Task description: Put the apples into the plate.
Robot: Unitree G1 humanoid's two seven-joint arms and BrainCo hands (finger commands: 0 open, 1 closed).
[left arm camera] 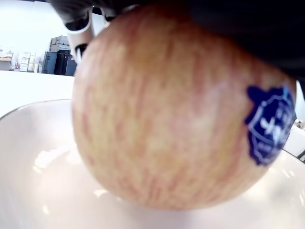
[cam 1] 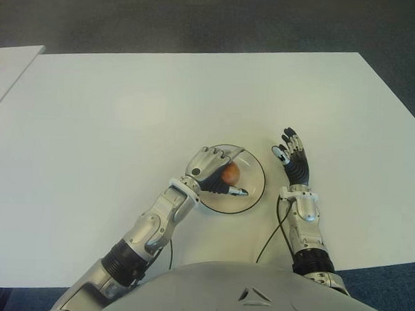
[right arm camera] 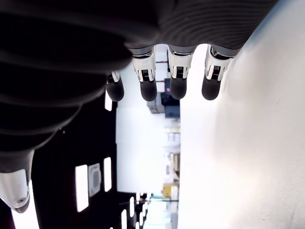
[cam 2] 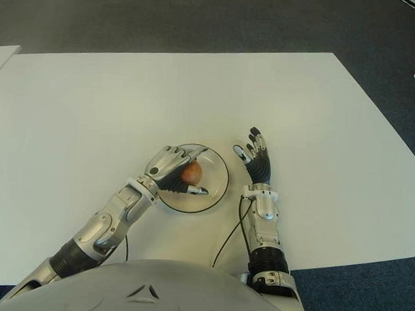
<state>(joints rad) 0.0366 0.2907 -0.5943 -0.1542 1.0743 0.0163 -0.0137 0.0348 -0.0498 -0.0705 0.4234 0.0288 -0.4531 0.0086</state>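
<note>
Now the left hand (cam 1: 212,171) is curled around an apple (cam 1: 231,173), holding it over the white plate (cam 1: 252,191); the left wrist view shows the apple (left arm camera: 167,114) just above or touching the plate's inside, can't tell which. Blue sticker (left arm camera: 270,125) on its side. Right hand (cam 1: 294,162) shows beside the plate on its right, fingers spread, holding nothing. White surface (cam 1: 127,112) shows no other apples. Step: placing. Next move likely calls for opening the fingers so the apple settles, then lifting the hand clear without rolling it out.
</note>
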